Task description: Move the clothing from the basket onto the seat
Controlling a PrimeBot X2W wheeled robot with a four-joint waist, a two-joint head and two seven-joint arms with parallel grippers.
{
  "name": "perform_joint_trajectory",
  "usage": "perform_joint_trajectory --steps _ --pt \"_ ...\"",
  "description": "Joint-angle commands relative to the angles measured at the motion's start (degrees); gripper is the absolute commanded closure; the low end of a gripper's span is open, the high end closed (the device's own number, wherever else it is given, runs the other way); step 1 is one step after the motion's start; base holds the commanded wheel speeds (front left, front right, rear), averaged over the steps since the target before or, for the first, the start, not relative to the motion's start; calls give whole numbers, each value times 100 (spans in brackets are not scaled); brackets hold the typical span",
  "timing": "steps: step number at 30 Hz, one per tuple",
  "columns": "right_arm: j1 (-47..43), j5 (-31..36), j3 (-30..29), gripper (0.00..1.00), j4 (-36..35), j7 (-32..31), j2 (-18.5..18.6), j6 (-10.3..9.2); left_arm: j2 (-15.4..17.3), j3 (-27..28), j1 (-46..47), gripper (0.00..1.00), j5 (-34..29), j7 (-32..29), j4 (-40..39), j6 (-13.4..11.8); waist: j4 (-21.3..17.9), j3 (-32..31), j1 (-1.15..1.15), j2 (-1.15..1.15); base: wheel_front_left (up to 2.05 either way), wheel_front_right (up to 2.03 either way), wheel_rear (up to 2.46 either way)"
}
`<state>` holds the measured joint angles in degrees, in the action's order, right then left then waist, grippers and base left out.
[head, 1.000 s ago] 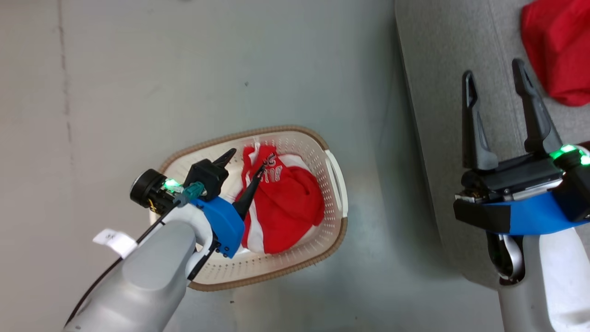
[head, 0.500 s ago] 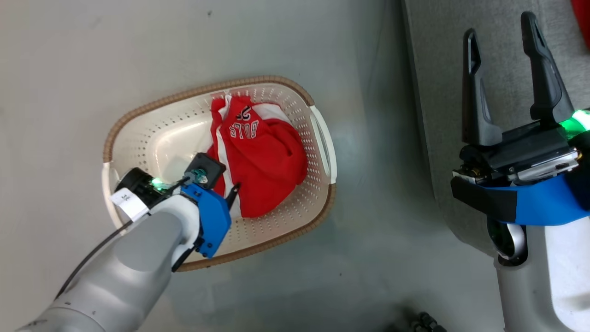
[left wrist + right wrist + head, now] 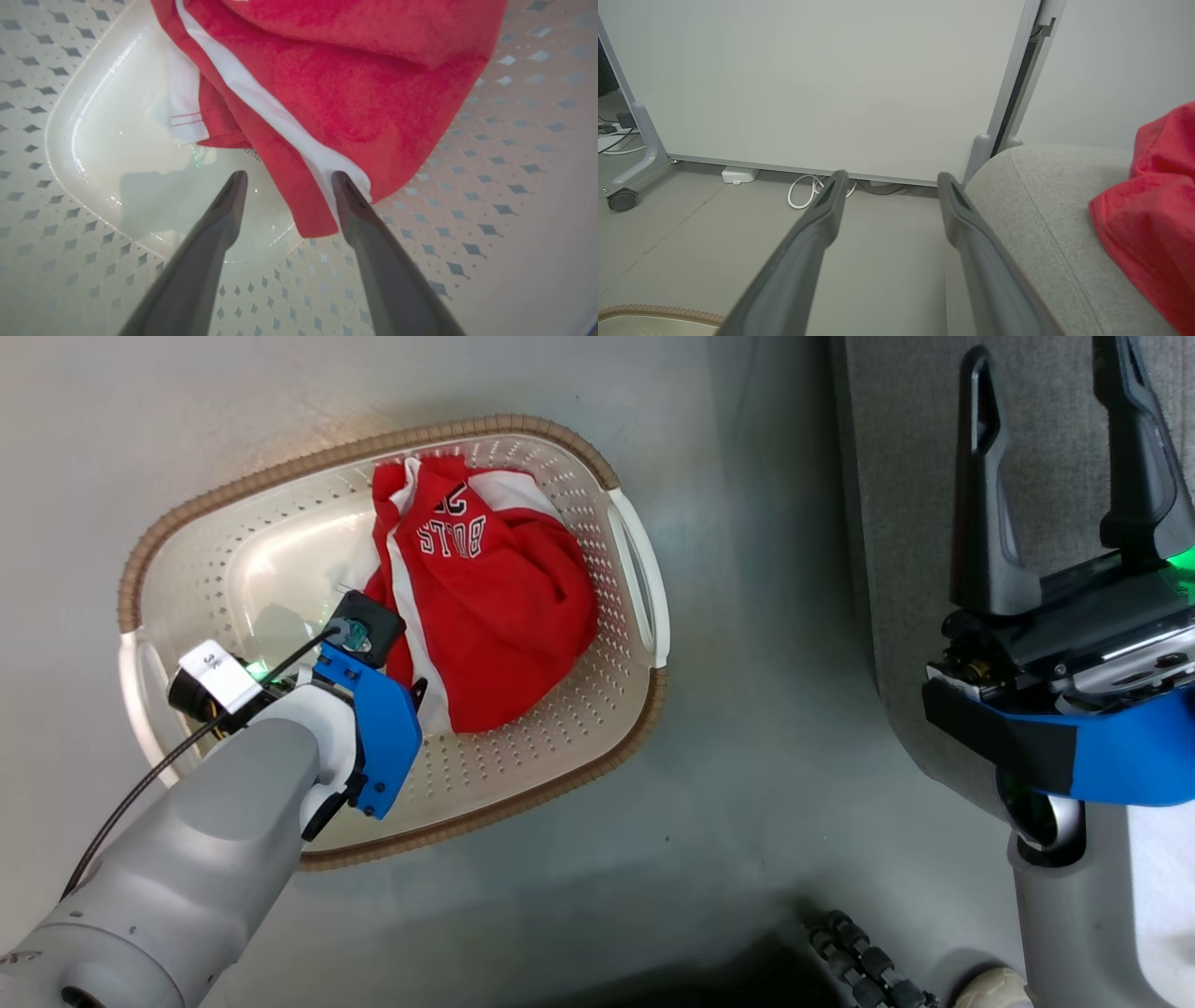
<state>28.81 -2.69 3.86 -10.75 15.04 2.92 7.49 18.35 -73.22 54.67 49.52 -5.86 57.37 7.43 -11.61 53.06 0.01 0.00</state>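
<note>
The left pincer [image 3: 288,179] is down inside the basket [image 3: 523,747], its fingers spread and empty. They straddle the lower corner of the jersey [image 3: 495,616]: one finger stands over the bare glossy bottom and the other lies against the white stripe, which looks like the line-up for a pinch on that hem. The jersey is bunched against the basket's far side, lettering up, so coming in from the open near side probably gives the fingers room to slide under the edge. The right pincer [image 3: 1044,364] hangs released and idle over the edge of the seat [image 3: 896,569], likely kept high so the left arm has the basket to itself. The plain garment [image 3: 1153,210] already lies on the seat, so only the jersey is left to move. The basket stands on the floor [image 3: 747,756] just beside the seat, with a strip of bare floor between them. Beyond are a wheeled white panel [image 3: 831,84] and a loose white cable [image 3: 803,191], both well clear. The likely obstacles are the basket's wall, which a lifted jersey must clear, and the right arm over the seat's near edge.
</note>
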Motion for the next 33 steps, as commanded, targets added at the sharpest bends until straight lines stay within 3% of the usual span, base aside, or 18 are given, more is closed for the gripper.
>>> perform_joint_trajectory --steps 1,7,20,22,23,24,33 --pt "98 -18 2 0 -48 21 -4 1 31 -13 70 0 59 -78 3 4 -36 82 -1 0 0 0 0" --pt "61 -35 -18 0 -181 21 -5 2 107 -22 191 0 180 -569 -63 4 -101 317 -1 0 0 0 0" --pt "31 -65 -29 0 -363 21 -5 2 69 -23 350 0 560 -644 -414 4 -132 663 -1 0 0 0 0" --pt "5 -74 -29 0 -365 21 -5 1 88 -23 341 0 382 -730 -476 4 -138 676 -1 0 0 0 0" --pt "0 -82 -32 0 -364 21 -5 2 101 -24 331 62 318 -754 -482 4 -137 679 -1 0 0 0 0" --pt "-8 -87 -39 0 -365 21 -5 1 103 -23 324 100 286 -751 -494 4 -135 680 -1 0 0 0 0" --pt "96 -78 -67 0 -342 21 -5 1 33 -23 308 100 125 -549 -576 4 -47 582 -1 0 0 0 0"
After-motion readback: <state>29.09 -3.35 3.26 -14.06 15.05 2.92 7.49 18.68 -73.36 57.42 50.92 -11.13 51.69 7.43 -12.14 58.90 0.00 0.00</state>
